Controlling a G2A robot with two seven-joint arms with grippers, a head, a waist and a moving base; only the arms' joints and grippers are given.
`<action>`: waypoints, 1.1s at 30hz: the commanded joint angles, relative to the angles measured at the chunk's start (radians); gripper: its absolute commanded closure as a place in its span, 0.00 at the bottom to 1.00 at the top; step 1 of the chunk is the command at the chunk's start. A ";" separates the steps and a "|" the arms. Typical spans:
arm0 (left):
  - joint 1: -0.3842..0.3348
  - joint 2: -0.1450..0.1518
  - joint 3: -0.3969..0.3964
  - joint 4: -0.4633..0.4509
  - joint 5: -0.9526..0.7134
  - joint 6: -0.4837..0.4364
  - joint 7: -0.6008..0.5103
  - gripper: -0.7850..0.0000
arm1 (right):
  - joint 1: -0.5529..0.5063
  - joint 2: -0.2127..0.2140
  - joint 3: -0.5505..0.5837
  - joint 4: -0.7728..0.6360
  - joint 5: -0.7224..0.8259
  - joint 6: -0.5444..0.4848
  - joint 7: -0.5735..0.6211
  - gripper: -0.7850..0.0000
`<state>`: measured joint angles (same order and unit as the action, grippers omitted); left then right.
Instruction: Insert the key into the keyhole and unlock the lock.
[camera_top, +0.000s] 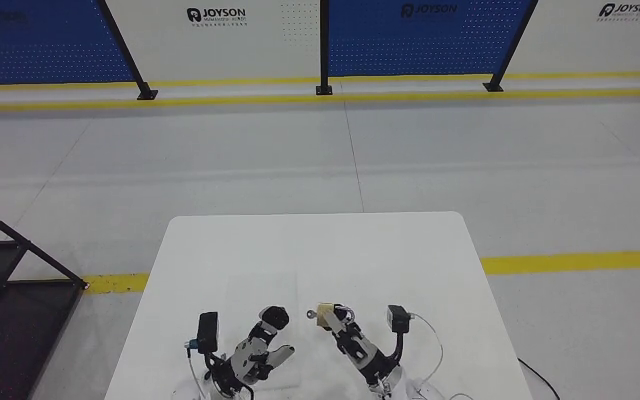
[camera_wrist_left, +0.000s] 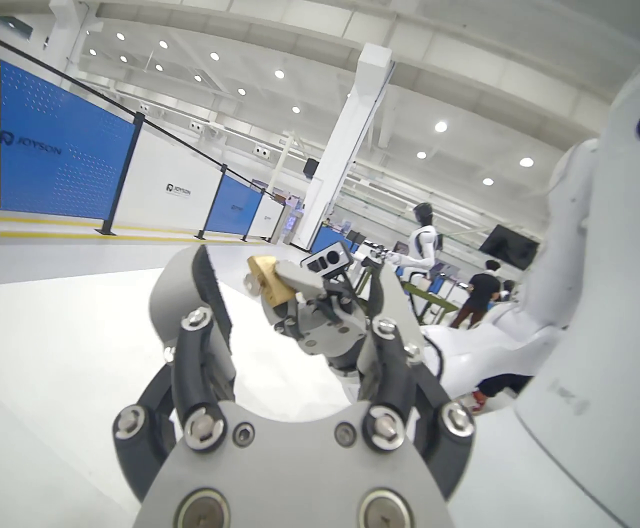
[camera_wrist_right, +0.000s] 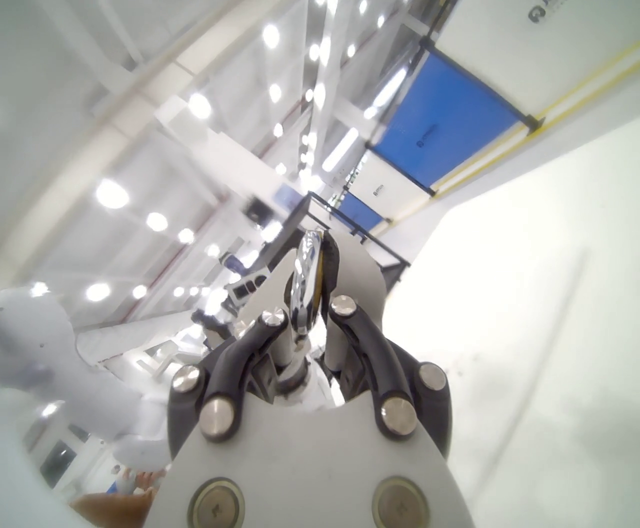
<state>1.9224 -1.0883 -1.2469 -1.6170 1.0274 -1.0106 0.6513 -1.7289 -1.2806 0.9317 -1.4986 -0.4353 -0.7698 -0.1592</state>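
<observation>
Indoors, white table (camera_top: 300, 250), blue barriers (camera_top: 60, 40), left tool (camera_wrist_left: 287, 261) wide, right tool (camera_wrist_right: 320, 250) gripping lock (camera_wrist_left: 269, 285).

Lock (camera_top: 325, 313) juts toward left end effector (camera_top: 279, 336); gap between.

The fingers (camera_wrist_right: 357, 280) of my right gripper (camera_wrist_right: 320, 252) leave most of the padlock (camera_wrist_right: 305, 285) in view; its keyhole has a key in it. From above, the silver piece (camera_top: 313, 314) at its end is plainly the key.

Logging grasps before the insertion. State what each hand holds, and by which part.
Right hand clamps the lock by its thin shackle, brass end sticking out beyond the grip. Left hand is open, holding nothing.
</observation>
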 joint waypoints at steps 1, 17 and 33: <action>0.040 0.028 -0.031 -0.025 -0.157 -0.002 -0.151 0.00 | 0.043 -0.003 -0.026 0.027 0.045 0.064 0.117 1.00; 0.180 0.141 -0.280 -0.062 -0.650 -0.002 -0.508 0.00 | 0.282 -0.107 -0.323 0.225 0.012 0.443 0.325 1.00; 0.180 0.141 -0.280 -0.062 -0.650 -0.002 -0.508 0.00 | 0.287 -0.084 -0.365 0.071 -0.202 0.673 0.306 0.00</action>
<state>2.1022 -0.9473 -1.5265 -1.6787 0.3776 -1.0123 0.1431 -1.4293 -1.3759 0.5591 -1.3881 -0.6145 -0.1248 0.1370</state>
